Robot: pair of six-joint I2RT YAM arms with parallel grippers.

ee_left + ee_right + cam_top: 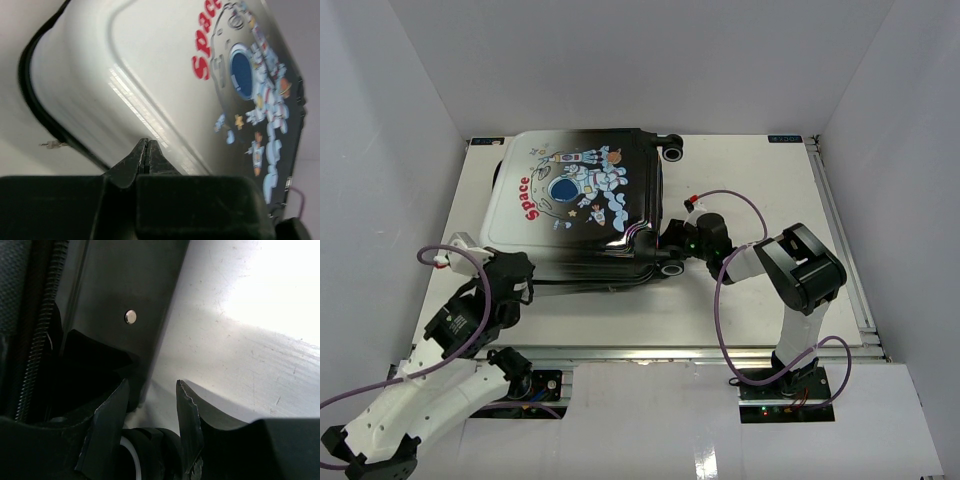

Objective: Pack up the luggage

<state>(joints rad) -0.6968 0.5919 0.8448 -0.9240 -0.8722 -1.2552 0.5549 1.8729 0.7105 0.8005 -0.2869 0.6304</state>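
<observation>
The luggage (575,200) lies closed and flat on the table, its astronaut and red "Space" print facing up. My left gripper (528,280) is shut with nothing in it, its tips (146,142) against the white near-left side of the luggage (165,75), just above the black zipper rim (37,95). At the near right corner my right gripper (672,252) reaches in. In the right wrist view its jaws (151,382) straddle a black wheel (150,445) with a white hub, which fills the gap between them. The dark luggage side (115,285) stands just beyond.
A second wheel (673,152) sticks out at the far right corner. White walls close in the white table (750,300) on the left, back and right. A metal rail (840,230) runs along the right edge. Purple cables (725,290) loop off both arms.
</observation>
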